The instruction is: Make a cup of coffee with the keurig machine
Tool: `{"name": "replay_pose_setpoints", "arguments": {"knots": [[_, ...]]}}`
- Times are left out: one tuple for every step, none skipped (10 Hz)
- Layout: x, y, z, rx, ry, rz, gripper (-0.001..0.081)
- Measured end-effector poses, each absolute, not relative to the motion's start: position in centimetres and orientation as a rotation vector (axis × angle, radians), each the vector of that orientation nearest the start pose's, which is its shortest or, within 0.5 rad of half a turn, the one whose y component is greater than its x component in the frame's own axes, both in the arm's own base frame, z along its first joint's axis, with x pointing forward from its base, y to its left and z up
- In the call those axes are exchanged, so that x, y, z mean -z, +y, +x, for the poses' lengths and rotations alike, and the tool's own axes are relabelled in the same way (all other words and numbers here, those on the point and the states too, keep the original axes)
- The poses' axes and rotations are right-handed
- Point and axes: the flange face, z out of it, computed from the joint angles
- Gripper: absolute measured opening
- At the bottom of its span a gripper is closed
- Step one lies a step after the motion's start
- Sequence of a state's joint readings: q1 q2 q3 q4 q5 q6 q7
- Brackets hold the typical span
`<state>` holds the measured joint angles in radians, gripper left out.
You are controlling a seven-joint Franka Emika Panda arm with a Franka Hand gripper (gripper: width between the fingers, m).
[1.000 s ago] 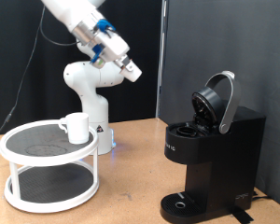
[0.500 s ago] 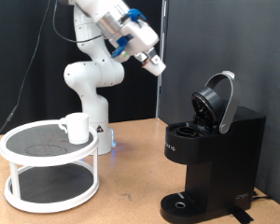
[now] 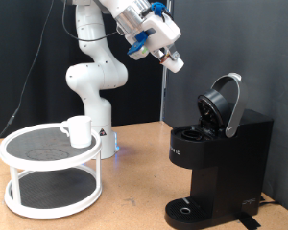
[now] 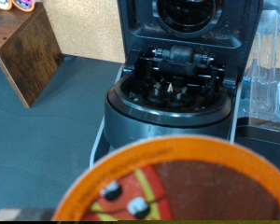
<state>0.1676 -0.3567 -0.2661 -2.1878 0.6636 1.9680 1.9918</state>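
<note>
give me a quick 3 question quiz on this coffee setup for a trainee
1. True or false: the keurig machine has its lid shut.
2. Where is the cup? A) on the machine's drip base B) on the top tier of the white two-tier stand C) between the fingers
3. Fill in: in the exterior view the gripper is up and to the ____ of the machine's open lid.

Key: 1 false, the lid is up. 2 B. 3 left.

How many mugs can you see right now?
1. A white mug stands on the top tier of the round white rack, at the exterior view's left, away from the coffee machine. The wrist view shows none.
</note>
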Motion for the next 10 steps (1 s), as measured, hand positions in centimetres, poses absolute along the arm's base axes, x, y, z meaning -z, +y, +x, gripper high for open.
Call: {"name": "replay_pose_setpoints", "arguments": {"knots": [[-55.3,-2.0,46.6,-0.707,2.333,-1.040,0.0401],[-54.9,-2.1,46.5,-0.717,2.348,-1.035,0.0401],[-54.2,-2.0,46.7,-0.720,2.379,-1.025,0.0401],[-53.3,-1.8,46.9,-0.719,2.415,-1.021,0.0401],[-52.5,-1.5,47.2,-0.713,2.442,-1.023,0.0401],[-51.5,-1.2,47.6,-0.703,2.460,-1.024,0.0401],[-50.7,-0.8,47.9,-0.692,2.474,-1.023,0.0401],[-49.8,-0.4,48.2,-0.677,2.484,-1.022,0.0401],[-49.0,-0.1,48.4,-0.667,2.493,-1.022,0.0401],[-48.3,0.3,48.6,-0.657,2.500,-1.022,0.0401]]}}
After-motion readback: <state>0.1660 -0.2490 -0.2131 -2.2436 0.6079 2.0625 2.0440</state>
